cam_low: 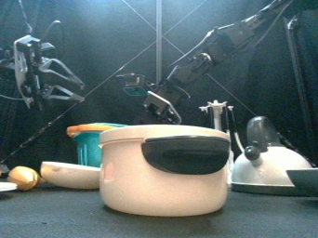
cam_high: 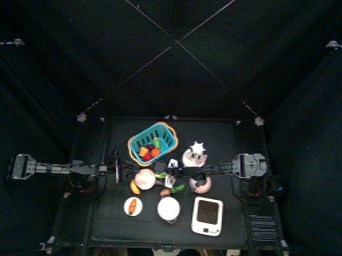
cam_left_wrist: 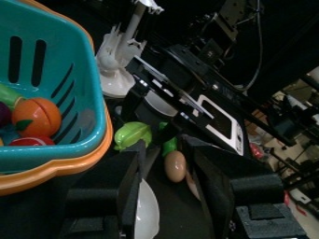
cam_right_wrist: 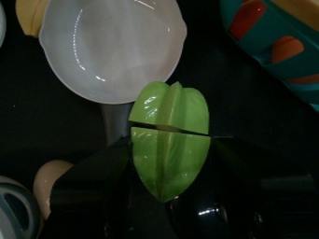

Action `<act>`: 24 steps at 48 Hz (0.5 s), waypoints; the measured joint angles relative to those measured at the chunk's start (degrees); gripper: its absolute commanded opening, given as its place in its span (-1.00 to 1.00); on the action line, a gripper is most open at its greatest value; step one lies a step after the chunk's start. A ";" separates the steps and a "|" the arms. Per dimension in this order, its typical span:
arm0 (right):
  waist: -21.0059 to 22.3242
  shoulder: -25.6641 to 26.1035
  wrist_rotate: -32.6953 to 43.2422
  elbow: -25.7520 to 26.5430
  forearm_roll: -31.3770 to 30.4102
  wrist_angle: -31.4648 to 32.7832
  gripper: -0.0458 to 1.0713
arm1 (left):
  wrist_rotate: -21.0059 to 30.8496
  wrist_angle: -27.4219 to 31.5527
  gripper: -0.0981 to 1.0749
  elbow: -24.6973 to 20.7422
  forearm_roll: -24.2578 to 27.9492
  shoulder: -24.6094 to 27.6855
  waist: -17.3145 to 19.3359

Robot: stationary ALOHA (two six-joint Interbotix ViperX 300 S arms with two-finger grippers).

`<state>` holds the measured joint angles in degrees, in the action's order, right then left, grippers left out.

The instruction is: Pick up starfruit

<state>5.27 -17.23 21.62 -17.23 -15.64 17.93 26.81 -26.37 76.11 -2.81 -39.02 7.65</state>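
The starfruit (cam_right_wrist: 171,140) is a green ribbed fruit with pointed lobes. It fills the middle of the right wrist view, between the two jaws of my right gripper (cam_right_wrist: 171,166), which is shut on it. In the left wrist view the starfruit (cam_left_wrist: 133,135) hangs at the tip of the right gripper (cam_left_wrist: 156,112), just beside the teal basket (cam_left_wrist: 50,93). In the front view the right gripper (cam_low: 159,100) is up in the air behind the pot. My left gripper (cam_left_wrist: 174,191) is open and empty, and it is raised at the left (cam_low: 37,70).
A white bowl (cam_right_wrist: 112,47) lies under the held fruit. A white pot (cam_low: 165,167), a kettle (cam_low: 267,153) and the basket (cam_low: 93,139) stand in the front view. A white oval disc (cam_high: 168,208) and a white device (cam_high: 207,212) lie near the front edge.
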 measured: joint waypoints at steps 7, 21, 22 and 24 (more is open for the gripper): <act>0.00 0.00 0.18 0.00 -0.09 0.00 0.26 | 0.00 0.00 0.48 0.00 0.00 0.00 0.09; 0.09 0.00 0.00 0.00 -0.26 0.00 0.26 | 0.00 0.00 0.48 0.00 -0.44 0.09 0.09; 0.00 0.00 0.00 0.00 -0.26 0.00 0.26 | 0.00 0.00 0.48 0.00 -0.44 0.00 0.09; 0.09 0.00 0.00 0.00 -0.26 0.00 0.26 | -0.09 0.00 0.48 0.00 -0.44 0.00 0.09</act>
<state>5.36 -17.23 21.62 -17.23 -15.91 17.93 26.72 -26.37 76.11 -3.25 -39.02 7.73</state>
